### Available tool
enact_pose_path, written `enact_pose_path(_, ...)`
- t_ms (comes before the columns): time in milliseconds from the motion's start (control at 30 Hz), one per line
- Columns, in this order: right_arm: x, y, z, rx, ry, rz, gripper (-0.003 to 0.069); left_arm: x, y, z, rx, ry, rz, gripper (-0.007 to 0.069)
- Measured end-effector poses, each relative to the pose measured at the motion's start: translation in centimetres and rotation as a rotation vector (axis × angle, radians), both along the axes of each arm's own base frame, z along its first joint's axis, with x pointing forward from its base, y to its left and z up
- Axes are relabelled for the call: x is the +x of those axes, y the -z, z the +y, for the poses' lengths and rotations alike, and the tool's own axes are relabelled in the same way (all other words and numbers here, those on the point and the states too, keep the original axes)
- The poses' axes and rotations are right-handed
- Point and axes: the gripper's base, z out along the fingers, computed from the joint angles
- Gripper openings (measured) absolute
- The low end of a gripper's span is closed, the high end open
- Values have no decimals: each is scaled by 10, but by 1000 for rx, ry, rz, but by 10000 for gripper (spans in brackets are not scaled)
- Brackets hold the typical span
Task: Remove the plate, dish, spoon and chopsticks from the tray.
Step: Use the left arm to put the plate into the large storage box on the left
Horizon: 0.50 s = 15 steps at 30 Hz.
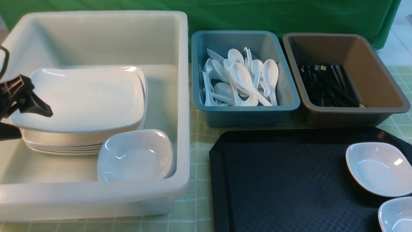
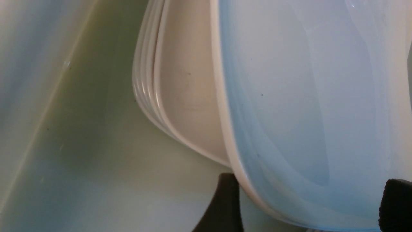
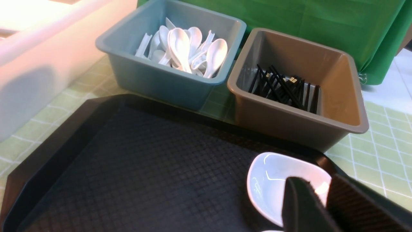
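The white square plate (image 1: 87,96) lies on top of a stack of plates inside the big white tub (image 1: 180,96). My left gripper (image 1: 29,124) is open at the plate's left rim. In the left wrist view its fingers (image 2: 225,206) stand wide apart on either side of the plate (image 2: 305,96) edge. The black tray (image 1: 283,180) carries two small white dishes (image 1: 378,167) at its right end. My right gripper (image 3: 317,182) hovers over one dish (image 3: 270,180), jaws nearly together, nothing between them. Spoons (image 1: 244,80) fill the blue tub. Chopsticks (image 1: 328,85) lie in the brown tub.
A small dish (image 1: 136,156) sits in the white tub's near right corner beside the plate stack (image 1: 64,146). The blue tub (image 1: 248,112) and brown tub (image 1: 379,80) stand side by side behind the tray. A green checked cloth (image 1: 199,135) covers the table.
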Motion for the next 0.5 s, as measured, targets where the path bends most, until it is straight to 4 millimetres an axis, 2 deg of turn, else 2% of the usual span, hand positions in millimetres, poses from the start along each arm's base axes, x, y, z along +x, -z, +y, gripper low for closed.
enact_pose_path(233,0,0,0,-1,0,4,127,5,14,4,15,3,42,554)
enact_pose_path(500,0,0,0,-1,0,4,127,6,14,4,14,8,49,554)
